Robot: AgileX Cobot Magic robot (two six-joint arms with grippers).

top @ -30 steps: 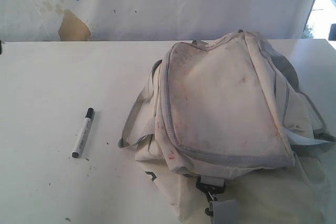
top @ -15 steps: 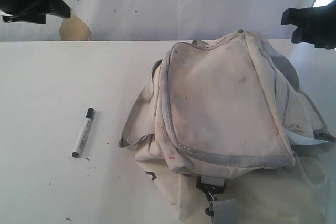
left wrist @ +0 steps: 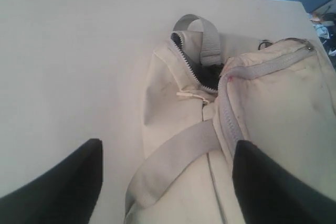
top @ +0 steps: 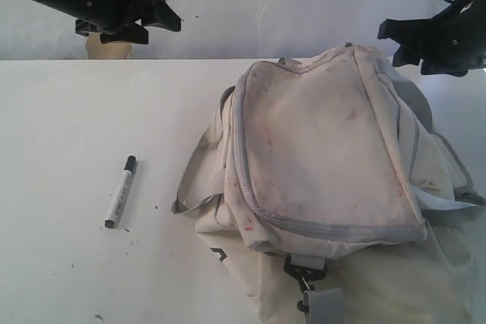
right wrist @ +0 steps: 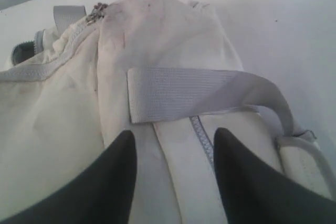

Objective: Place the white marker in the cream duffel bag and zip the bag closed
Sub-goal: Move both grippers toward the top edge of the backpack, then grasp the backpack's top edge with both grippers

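Both arms now reach farther in; left tool [top: 156, 26] and right tool [top: 391, 45] hang open, empty. Left should straddle the bag's top edge near its left corner before closing.

Left pincer [top: 161, 26] aloft, jaws wide apart, right pincer [top: 391, 45] aloft, jaws parted, both empty

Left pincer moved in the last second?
Yes. The left pincer has come in from the exterior view's left edge, rightward past the tan wall patch.
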